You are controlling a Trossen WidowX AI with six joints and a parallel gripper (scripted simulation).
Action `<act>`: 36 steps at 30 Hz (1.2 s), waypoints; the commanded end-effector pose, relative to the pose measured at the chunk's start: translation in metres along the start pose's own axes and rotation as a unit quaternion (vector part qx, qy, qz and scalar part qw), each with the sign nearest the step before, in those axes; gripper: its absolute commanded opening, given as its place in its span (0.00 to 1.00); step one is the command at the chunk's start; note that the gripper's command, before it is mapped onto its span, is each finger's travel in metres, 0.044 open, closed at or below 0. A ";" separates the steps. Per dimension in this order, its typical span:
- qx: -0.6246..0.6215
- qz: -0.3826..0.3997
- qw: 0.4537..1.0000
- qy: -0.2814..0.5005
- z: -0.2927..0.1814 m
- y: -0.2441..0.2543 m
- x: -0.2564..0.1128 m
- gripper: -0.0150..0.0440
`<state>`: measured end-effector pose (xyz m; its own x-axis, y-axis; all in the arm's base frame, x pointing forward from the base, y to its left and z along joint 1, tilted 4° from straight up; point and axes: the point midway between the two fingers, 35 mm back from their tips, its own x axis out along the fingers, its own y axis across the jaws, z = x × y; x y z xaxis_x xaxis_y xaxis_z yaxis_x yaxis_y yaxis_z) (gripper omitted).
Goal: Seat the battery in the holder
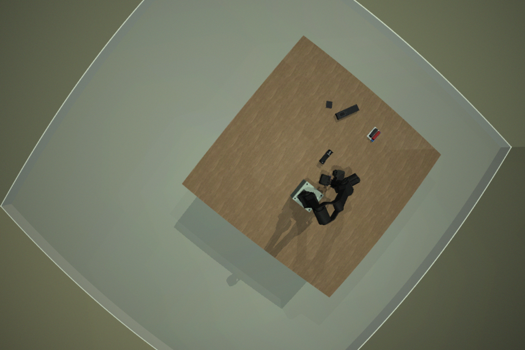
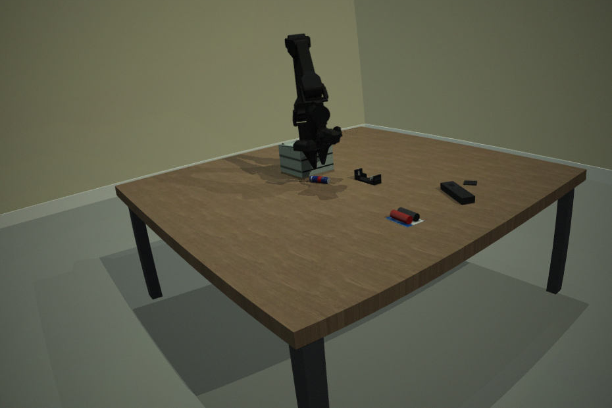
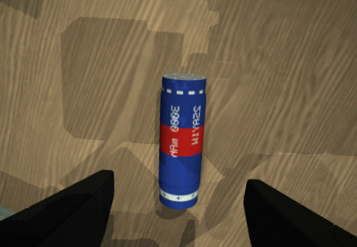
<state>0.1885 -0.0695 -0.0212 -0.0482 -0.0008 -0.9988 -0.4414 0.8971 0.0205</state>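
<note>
A blue battery point(image 2: 318, 179) point(image 3: 181, 141) with a red middle band lies on its side on the wooden table, beside the robot's base. In the wrist view its flat grey end points up the picture, and the white band with plus marks is near the fingers. My gripper point(image 2: 318, 164) point(image 3: 180, 187) is partly open and empty, pointing down just above the battery, with one finger to each side of it in the wrist view. The top view does not show the battery clearly beneath the arm. The black holder point(image 1: 325, 156) point(image 2: 368, 178) stands empty on the table, a short way from the battery.
The pale robot base point(image 1: 306, 186) point(image 2: 291, 164) is close to the battery. A long black block point(image 1: 347, 112) point(image 2: 457, 192) and a small dark square point(image 1: 328, 104) point(image 2: 470, 183) lie beyond the holder. A red cylinder point(image 2: 401, 216) and a black cylinder point(image 2: 409, 214) lie side by side on a card.
</note>
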 end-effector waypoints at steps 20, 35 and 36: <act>-0.017 -0.001 1.000 0.002 0.000 -0.002 0.030 0.64; -0.017 -0.001 1.000 0.002 -0.002 0.000 0.052 0.64; -0.017 -0.001 1.000 0.002 -0.002 0.000 0.053 0.64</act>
<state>0.1868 -0.0707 -0.0703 -0.0439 -0.0028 -0.9990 -0.4681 0.8835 0.0181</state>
